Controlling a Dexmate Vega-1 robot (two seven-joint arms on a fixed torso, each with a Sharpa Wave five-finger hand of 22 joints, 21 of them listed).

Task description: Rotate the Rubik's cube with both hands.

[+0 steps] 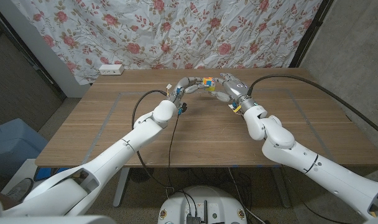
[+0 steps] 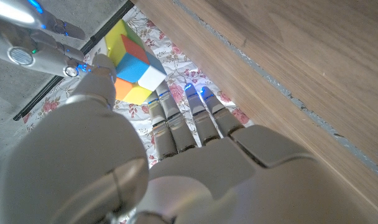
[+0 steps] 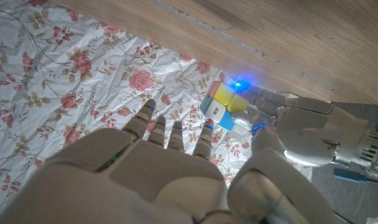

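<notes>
Holding the Rubik's cube [image 1: 207,81] up over the far middle of the surface [image 1: 114,134], you have the left robot hand [image 1: 186,85] and right robot hand [image 1: 226,86] pinching it from opposite sides. The turn looks underway; next, brace one side and twist the other.
</notes>
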